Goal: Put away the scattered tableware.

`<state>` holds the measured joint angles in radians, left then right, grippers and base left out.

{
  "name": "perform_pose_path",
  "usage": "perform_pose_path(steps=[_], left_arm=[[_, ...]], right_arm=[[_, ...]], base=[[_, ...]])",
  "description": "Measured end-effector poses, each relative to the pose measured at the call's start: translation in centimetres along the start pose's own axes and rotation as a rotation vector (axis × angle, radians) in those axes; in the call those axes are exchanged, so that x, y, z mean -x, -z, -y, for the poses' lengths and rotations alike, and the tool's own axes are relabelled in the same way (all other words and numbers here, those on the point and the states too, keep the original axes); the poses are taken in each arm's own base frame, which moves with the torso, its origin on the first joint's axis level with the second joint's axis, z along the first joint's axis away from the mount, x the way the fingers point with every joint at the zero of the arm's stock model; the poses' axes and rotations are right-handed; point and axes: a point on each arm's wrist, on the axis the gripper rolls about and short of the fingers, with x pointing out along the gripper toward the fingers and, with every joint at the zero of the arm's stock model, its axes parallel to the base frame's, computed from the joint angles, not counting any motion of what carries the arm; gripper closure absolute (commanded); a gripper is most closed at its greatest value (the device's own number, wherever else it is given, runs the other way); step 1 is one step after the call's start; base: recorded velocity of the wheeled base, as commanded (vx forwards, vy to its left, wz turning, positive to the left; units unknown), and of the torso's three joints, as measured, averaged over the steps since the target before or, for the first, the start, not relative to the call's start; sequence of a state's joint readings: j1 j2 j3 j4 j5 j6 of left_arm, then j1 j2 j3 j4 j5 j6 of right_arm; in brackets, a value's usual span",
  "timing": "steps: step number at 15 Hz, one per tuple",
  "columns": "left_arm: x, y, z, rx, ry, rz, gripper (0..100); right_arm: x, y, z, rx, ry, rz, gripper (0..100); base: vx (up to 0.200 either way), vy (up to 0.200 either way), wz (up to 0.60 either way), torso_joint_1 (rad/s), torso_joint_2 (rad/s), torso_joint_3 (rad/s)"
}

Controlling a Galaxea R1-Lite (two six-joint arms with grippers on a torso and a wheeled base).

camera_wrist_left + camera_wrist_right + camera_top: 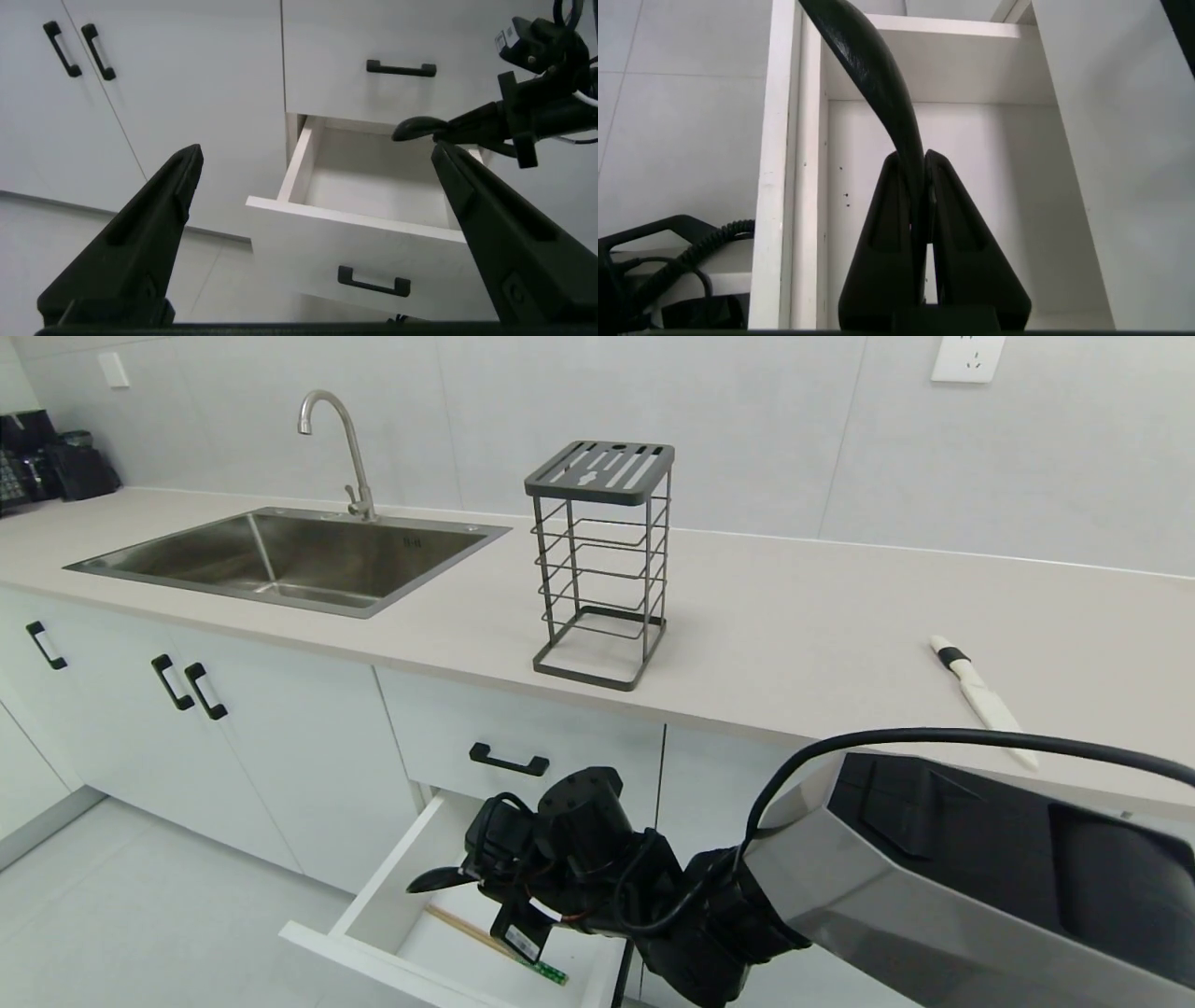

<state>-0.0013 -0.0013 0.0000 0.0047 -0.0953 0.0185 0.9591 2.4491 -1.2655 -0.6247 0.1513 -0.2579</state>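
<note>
My right gripper (pixel 481 877) hangs over the open white drawer (pixel 375 889), shut on the handle of a black spoon (pixel 437 880). In the right wrist view its fingers (pixel 889 233) pinch the spoon (pixel 868 65) above the drawer's inside (pixel 971 168). A pair of wooden chopsticks (pixel 471 931) lies in the drawer. A white knife (pixel 982 698) with a black band rests on the countertop at the right. My left gripper (pixel 318 252) is open, low in front of the drawer (pixel 355 219), and faces the right gripper (pixel 523 112) and spoon (pixel 422 126).
A dark wire rack (pixel 602 560) stands in the middle of the countertop. A steel sink (pixel 289 555) with a tap is at the left. Shut cabinet doors (pixel 187 709) and a shut drawer (pixel 509 761) sit above and beside the open one.
</note>
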Motion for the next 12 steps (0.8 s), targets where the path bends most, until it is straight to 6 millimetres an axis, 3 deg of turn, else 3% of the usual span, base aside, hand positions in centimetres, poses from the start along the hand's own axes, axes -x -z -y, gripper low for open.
perform_pose_path(steps=[3,8,12], left_arm=[[0.0,0.0,0.0,0.000,0.000,0.001,0],[0.0,0.0,0.0,0.000,0.000,0.001,0],[0.0,0.0,0.0,0.000,0.000,0.000,0]], right_arm=[[-0.7,0.1,0.1,0.001,0.002,0.006,100],[-2.0,0.7,0.3,0.000,0.004,0.004,100],[-3.3,0.7,1.0,0.000,0.012,0.012,100]], base=[[0.000,0.000,0.00,-0.075,0.14,0.067],[0.000,0.000,0.00,-0.218,0.39,0.167],[0.000,0.000,0.00,-0.049,0.09,0.055]])
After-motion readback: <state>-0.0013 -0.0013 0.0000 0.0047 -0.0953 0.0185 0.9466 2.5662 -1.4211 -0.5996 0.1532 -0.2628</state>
